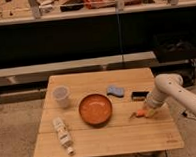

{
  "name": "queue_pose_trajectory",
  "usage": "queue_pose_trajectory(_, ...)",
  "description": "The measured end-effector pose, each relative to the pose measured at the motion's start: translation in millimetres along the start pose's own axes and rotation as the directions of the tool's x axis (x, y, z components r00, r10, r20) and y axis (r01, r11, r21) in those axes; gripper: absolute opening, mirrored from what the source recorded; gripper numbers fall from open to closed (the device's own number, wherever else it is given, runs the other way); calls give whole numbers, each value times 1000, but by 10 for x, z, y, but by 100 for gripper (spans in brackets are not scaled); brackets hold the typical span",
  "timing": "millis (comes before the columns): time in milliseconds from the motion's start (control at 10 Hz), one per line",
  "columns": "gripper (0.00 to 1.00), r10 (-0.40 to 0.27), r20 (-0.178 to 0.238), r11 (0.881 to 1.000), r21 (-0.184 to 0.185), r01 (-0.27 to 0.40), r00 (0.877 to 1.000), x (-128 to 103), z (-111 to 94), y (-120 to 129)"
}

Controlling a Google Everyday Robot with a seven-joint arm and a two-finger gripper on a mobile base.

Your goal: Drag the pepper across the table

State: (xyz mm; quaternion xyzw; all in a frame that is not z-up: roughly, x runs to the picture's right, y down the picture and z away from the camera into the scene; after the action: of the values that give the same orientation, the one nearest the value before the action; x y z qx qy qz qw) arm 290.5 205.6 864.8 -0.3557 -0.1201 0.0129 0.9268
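The small orange pepper [139, 113] lies on the light wooden table [110, 137], right of the large orange bowl [96, 108], with its thin stem pointing left. My gripper [145, 111] is at the end of the white arm [168, 91] that reaches in from the right. It is down at the table surface, right against the pepper's right side. The arm's wrist covers the gripper's tip and part of the pepper.
A clear plastic cup [61, 96] stands at the back left. A plastic bottle [62, 134] lies at the front left. A blue sponge [115, 91] and a small black object [139, 95] sit behind the pepper. A long bench [66, 67] runs behind the table.
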Motion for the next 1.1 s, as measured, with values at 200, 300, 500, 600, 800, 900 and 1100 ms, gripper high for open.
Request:
queue_pose_trajectory(200, 0, -4, -2, 1000, -2, 4, 1000, -1, 3, -16)
queue_pose_trajectory(300, 0, -4, -2, 1000, -2, 4, 1000, 0, 3, -16)
queue_pose_trajectory(500, 0, -5, -3, 1000, -2, 5, 1000, 2, 2, -15)
queue_pose_trajectory(600, 0, -5, -3, 1000, -2, 5, 1000, 2, 1, -16)
queue_pose_trajectory(800, 0, -5, -3, 1000, -2, 5, 1000, 3, 1, -16)
queue_pose_trajectory(900, 0, -5, -3, 1000, -2, 5, 1000, 3, 1, -16)
queue_pose_trajectory(1100, 0, -16, -6, 1000, -3, 16, 1000, 2, 4, -38)
